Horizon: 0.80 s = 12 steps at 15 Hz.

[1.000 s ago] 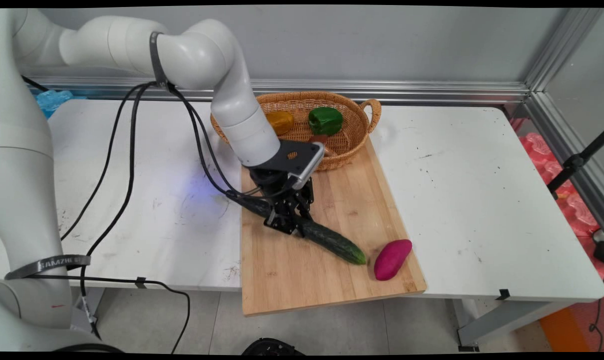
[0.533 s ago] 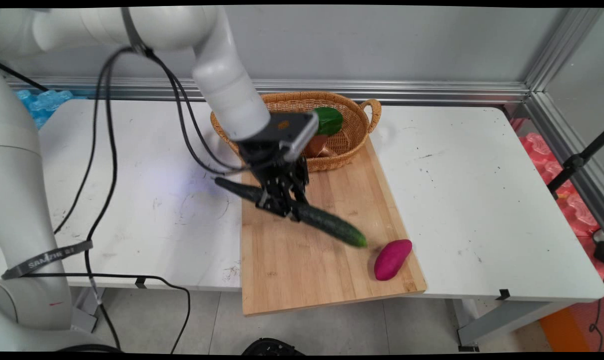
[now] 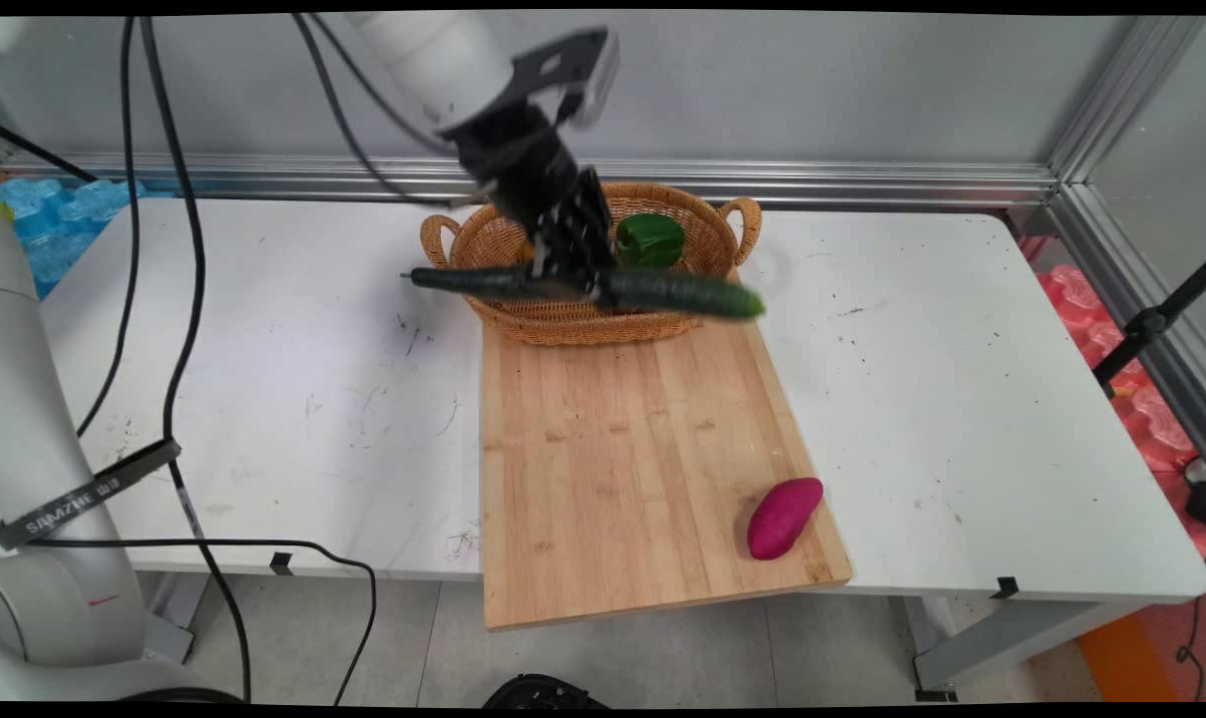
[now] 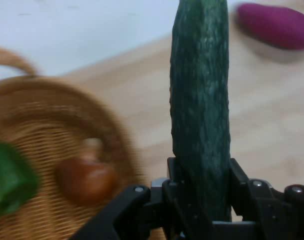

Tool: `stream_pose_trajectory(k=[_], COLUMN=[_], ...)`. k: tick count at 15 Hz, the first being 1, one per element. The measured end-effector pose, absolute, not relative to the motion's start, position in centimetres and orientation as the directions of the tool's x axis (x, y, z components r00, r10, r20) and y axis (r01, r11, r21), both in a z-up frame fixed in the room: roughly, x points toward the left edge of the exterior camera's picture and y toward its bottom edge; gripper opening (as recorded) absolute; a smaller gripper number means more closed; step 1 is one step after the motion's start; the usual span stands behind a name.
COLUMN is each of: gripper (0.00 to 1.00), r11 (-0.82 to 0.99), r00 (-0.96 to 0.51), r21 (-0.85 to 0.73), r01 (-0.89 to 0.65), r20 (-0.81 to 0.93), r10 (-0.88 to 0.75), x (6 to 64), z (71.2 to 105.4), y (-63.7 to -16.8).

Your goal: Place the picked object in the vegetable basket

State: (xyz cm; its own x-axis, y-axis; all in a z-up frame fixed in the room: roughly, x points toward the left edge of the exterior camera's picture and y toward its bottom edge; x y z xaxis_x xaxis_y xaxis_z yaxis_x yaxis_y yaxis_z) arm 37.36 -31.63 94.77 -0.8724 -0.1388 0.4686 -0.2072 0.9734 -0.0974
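Your gripper (image 3: pixel 575 282) holds the long green cucumber (image 3: pixel 662 291) tight around its middle, up in the air. The cucumber hangs level over the front of the woven basket (image 3: pixel 732 234). A green pepper (image 3: pixel 650 239) sits in the basket. A purple sweet potato (image 3: pixel 784 517) lies on the wooden board (image 3: pixel 612 479) on the bench (image 3: pixel 962 399).

hand (image 3: pixel 575 274) raised high, fingers clamped
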Motion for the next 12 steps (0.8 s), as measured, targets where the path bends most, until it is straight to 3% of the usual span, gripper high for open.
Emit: stream_pose_trajectory(k=[6,12], gripper=[0.0,0.0], r11=[0.897,0.852], r00=[-0.793,-0.74], r21=[-0.128,-0.114], r01=[-0.423,-0.511], r20=[0.53,0.562], r10=[-0.299,-0.369], x=[38.3,37.9], z=[96.2,93.4], y=[-36.8,-41.3])
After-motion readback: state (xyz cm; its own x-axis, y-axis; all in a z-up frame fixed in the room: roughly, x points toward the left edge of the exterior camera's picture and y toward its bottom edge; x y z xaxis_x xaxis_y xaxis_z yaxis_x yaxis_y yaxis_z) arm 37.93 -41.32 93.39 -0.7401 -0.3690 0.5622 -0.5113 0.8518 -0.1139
